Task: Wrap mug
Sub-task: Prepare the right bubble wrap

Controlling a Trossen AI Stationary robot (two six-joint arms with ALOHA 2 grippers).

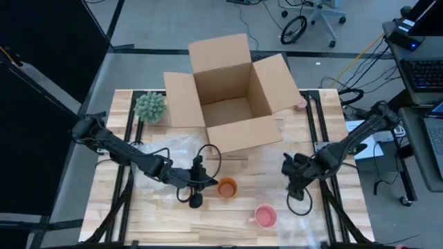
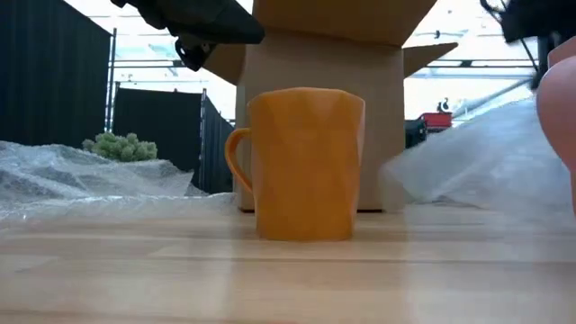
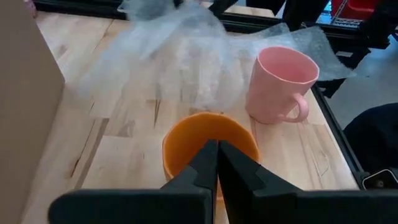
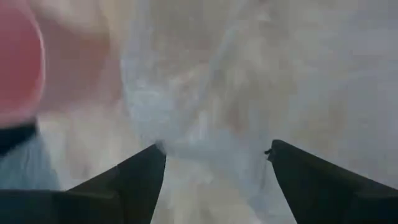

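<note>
An orange mug (image 1: pixel 226 187) stands upright on the wooden table, its handle (image 2: pixel 236 153) to one side. My left gripper (image 1: pixel 201 178) is shut and hovers just left of and above the mug's rim (image 3: pixel 186 124), apart from it in the low view. A pink mug (image 1: pixel 265 216) stands upright nearer the front edge. A sheet of bubble wrap (image 3: pixel 180 68) lies on the table between the mugs and my right gripper (image 1: pixel 294 183). That gripper is open, pointing down over the wrap (image 4: pixel 211 112). My right gripper's open fingers (image 4: pixel 143 168) stand on either side of a raised fold of the bubble wrap (image 4: pixel 205 143), coming from above. I cannot tell whether they touch it.
An open cardboard box (image 1: pixel 232 97) stands at the table's far middle, its front wall close behind the orange mug. More bubble wrap (image 1: pixel 166 149) lies at the left under my left arm. A green spiky plant (image 1: pixel 150 106) sits at the far left.
</note>
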